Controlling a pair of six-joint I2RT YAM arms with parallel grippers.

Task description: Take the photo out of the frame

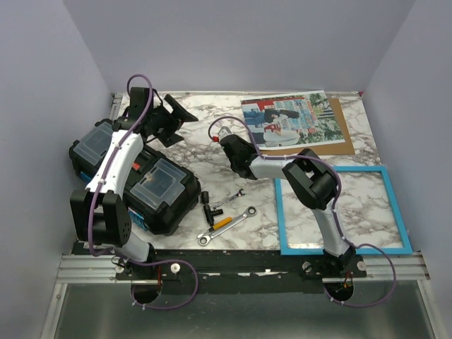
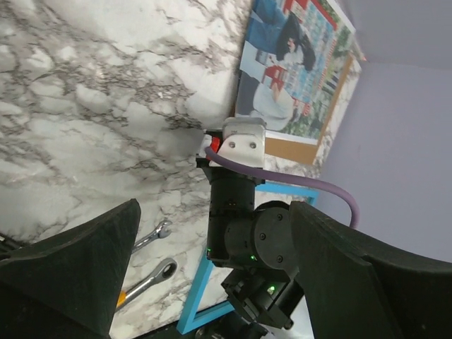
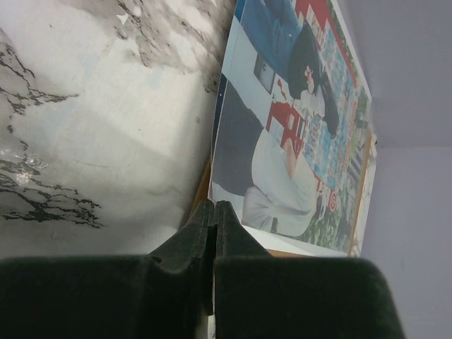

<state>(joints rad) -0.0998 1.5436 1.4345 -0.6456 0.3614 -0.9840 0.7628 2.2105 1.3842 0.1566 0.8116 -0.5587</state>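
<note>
The photo (image 1: 286, 116) (image 2: 296, 63) (image 3: 296, 120) lies flat at the back right, on a brown backing board (image 1: 342, 131) (image 2: 296, 150). The turquoise frame (image 1: 332, 169) (image 2: 201, 282) rests apart from it at the front right, with marble showing through its opening. My right gripper (image 1: 226, 135) (image 3: 214, 206) is shut, its tips pressed together right at the photo's near-left corner, which they hide. I cannot tell whether the corner is pinched. My left gripper (image 1: 173, 116) (image 2: 212, 212) hangs open over the back left, holding nothing.
A black tool case (image 1: 141, 176) with clear lids fills the left side under the left arm. Wrenches (image 1: 226, 224) (image 2: 152, 275) and a small black tool (image 1: 207, 203) lie mid-table near the front. Lilac walls close in the back and sides.
</note>
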